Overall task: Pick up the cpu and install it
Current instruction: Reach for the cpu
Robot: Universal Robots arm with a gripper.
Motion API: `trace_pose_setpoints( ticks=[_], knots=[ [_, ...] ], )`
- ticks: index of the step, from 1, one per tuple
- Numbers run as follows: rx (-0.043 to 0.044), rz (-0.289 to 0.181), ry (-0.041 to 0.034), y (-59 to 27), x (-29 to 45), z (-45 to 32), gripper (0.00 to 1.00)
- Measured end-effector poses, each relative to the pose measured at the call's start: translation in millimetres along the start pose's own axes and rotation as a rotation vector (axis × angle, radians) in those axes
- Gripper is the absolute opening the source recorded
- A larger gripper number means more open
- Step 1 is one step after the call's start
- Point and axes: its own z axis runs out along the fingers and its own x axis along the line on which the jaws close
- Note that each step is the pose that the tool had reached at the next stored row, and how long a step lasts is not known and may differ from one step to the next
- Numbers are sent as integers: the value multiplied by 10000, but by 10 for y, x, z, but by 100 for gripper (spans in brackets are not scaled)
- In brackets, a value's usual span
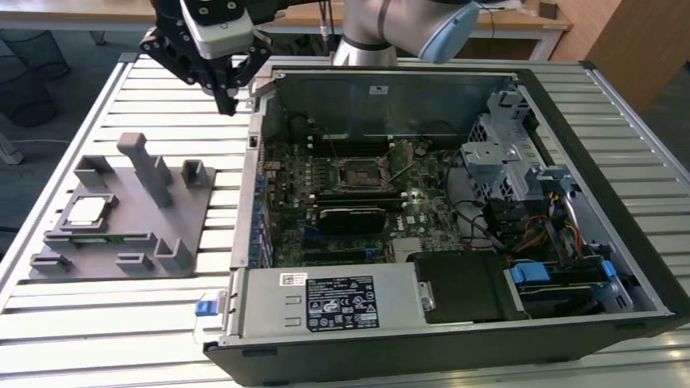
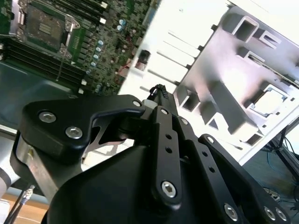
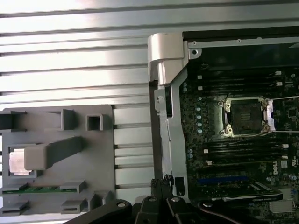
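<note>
silver cpu [image 1: 86,212] in fixture [image 1: 197,208], hand [image 1: 226,105] closed — apart

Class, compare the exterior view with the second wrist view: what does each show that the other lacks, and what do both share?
Exterior view: the labelled power supply, the drive cage and the coloured cables. Second wrist view: the screws along the pincer's black linkage, close up. Both: the cpu lying in the grey fixture, the socket on the green motherboard, and the pincer shut, holding nothing.
</note>
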Motion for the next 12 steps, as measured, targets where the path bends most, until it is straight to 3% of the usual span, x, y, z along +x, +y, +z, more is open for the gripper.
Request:
trace_pose_setpoints(
  ticks=[12],
  knots=[
    [7, 2, 69, -8, 294, 48, 11]
  ],
)
